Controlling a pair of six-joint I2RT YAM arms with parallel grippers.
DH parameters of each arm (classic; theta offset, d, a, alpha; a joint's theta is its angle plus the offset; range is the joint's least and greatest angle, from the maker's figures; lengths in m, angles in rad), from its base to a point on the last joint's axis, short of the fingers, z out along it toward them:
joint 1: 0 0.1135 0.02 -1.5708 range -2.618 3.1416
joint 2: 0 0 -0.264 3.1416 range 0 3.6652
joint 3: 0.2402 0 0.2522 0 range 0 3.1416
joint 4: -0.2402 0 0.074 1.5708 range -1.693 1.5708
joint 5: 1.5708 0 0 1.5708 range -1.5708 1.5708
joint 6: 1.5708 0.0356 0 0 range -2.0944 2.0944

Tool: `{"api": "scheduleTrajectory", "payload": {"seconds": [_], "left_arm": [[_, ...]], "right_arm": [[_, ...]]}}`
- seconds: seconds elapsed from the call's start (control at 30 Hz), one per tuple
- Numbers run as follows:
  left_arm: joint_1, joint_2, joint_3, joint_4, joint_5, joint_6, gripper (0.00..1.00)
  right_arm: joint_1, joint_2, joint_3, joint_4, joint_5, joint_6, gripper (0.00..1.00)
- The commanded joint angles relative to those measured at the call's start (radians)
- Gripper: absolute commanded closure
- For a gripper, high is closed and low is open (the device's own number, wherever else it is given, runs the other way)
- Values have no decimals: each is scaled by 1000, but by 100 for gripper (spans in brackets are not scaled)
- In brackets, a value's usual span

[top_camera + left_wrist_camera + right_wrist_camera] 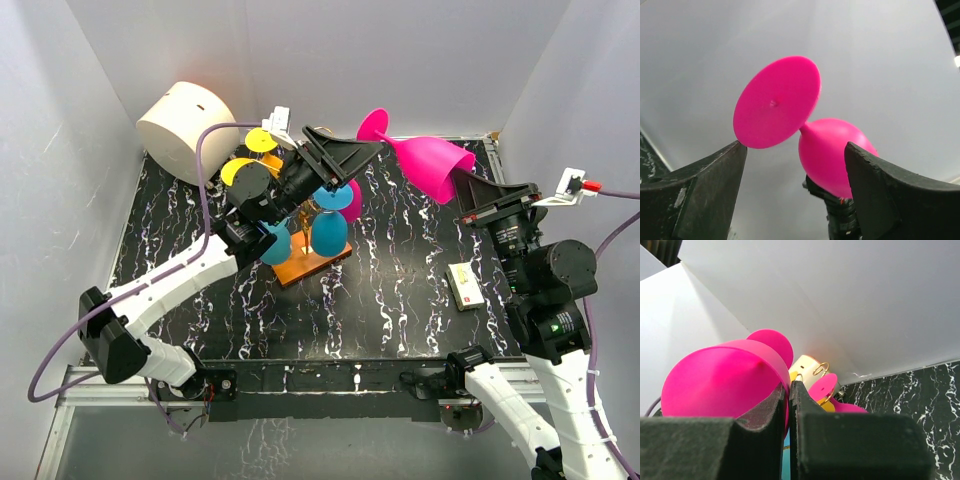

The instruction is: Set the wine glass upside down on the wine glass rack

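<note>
A pink wine glass (430, 163) is held in the air, lying on its side, its foot (372, 125) pointing left toward the back wall. My right gripper (468, 192) is shut on its rim; the right wrist view shows the fingers (805, 410) pinching the rim of the bowl (725, 380). My left gripper (345, 158) is open and empty above the rack, just left of the glass's foot. In the left wrist view the foot (777, 102) and bowl (832, 155) lie beyond the open fingertips (875, 175). The gold wire rack on its wooden base (312, 264) stands below.
The rack carries blue (328, 232), yellow (248, 170) and pink (350, 200) glasses hanging upside down. A cream cylinder (185, 130) lies at the back left. A small box (465, 285) lies on the black marbled table at the right. White walls close in all round.
</note>
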Motion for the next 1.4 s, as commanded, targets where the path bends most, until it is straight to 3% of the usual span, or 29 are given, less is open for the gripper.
{"api": "scheduleTrajectory", "payload": {"seconds": [0.0,0.13,0.23,0.7,0.97,1.17,1.23,1.37], "left_arm": [[-20,14,71,102,-96,-93,25],[-29,36,84,128,-124,-142,36],[-30,52,57,169,-163,-263,46],[-30,107,105,274,-156,-337,61],[-30,111,117,293,-152,-304,98],[-29,91,127,286,-141,-227,100],[-27,87,139,271,-134,-190,100],[-12,70,134,255,-153,-137,100]], "right_arm": [[2,-6,4,102,-67,-4,100],[0,-4,3,126,-118,-14,100],[2,10,5,152,-179,-19,100],[1,64,4,164,-309,-36,100],[2,69,-1,153,-321,-35,100],[2,60,3,137,-305,-31,100],[1,58,8,128,-296,-27,95],[0,56,23,91,-275,-32,68]]}}
